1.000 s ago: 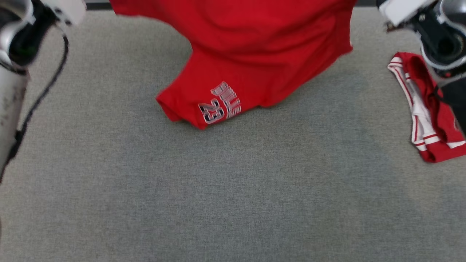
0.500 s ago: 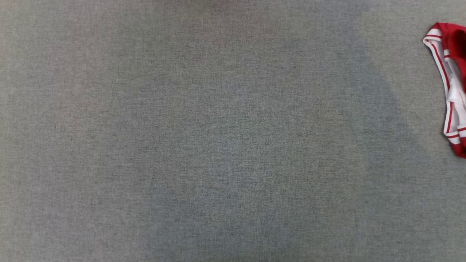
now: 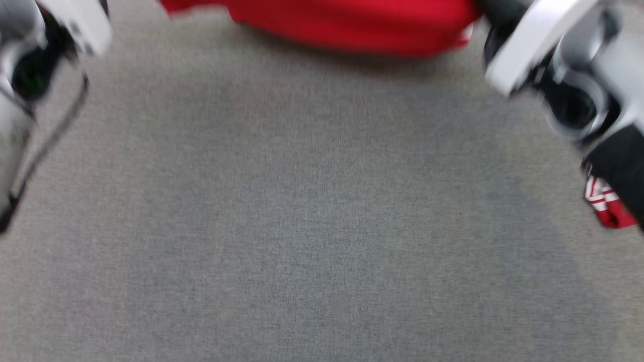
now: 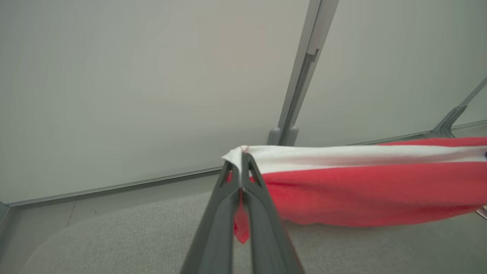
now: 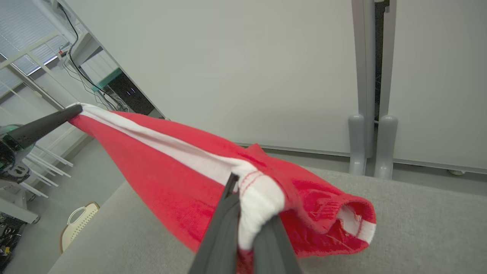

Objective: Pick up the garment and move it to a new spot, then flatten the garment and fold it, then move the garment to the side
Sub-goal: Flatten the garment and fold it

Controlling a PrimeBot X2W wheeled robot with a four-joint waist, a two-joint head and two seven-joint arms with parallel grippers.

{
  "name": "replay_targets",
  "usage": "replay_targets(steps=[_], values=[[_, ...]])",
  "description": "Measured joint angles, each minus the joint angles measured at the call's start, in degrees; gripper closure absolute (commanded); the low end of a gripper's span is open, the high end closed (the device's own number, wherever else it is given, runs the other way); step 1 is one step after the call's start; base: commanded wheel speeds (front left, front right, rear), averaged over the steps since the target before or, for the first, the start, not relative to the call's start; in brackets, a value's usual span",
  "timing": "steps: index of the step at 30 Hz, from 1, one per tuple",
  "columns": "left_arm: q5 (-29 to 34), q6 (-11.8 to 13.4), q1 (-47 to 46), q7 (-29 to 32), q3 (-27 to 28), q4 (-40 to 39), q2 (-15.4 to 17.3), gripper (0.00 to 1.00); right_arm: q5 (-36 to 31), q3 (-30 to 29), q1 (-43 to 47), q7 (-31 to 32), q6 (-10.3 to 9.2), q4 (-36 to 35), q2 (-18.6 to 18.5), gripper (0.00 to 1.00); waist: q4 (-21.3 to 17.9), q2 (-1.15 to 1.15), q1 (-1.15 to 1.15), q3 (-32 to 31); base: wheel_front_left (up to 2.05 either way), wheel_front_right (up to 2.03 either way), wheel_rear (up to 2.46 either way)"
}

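The garment is red with a white band and hangs stretched between my two grippers above the grey table, along the top edge of the head view. My left gripper is shut on one white-banded corner of the garment. My right gripper is shut on the bunched white band at the other end of the garment. The left gripper's dark fingers also show far off in the right wrist view. My left wrist and right wrist flank the head view, blurred.
A second red and white piece of clothing lies at the table's right, partly behind my right arm. Pale wall panels with grey posts stand past the table's far edge. A chair back shows beyond the table's left side.
The head camera has shifted. One second ago the garment's printed lower end trailed on the table; now the garment is up at the top edge, pulled wide between the arms.
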Motion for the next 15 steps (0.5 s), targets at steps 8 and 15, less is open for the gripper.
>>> replay_targets(steps=[8, 15], values=[[-10.8, 0.0, 20.8, 10.6, -8.3, -10.6, 7.9, 1.00, 7.2, 9.3, 16.3, 5.3, 0.00, -3.9, -2.5, 1.00, -1.1, 0.00, 0.00, -11.3, 0.00, 0.00, 0.00], [-18.1, 1.6, 34.9, 19.7, -12.2, -24.4, 16.1, 1.00, 11.1, 15.0, 27.1, 11.5, 0.00, -9.4, -6.3, 1.00, -2.5, 0.00, 0.00, -21.6, 0.00, 0.00, 0.00]])
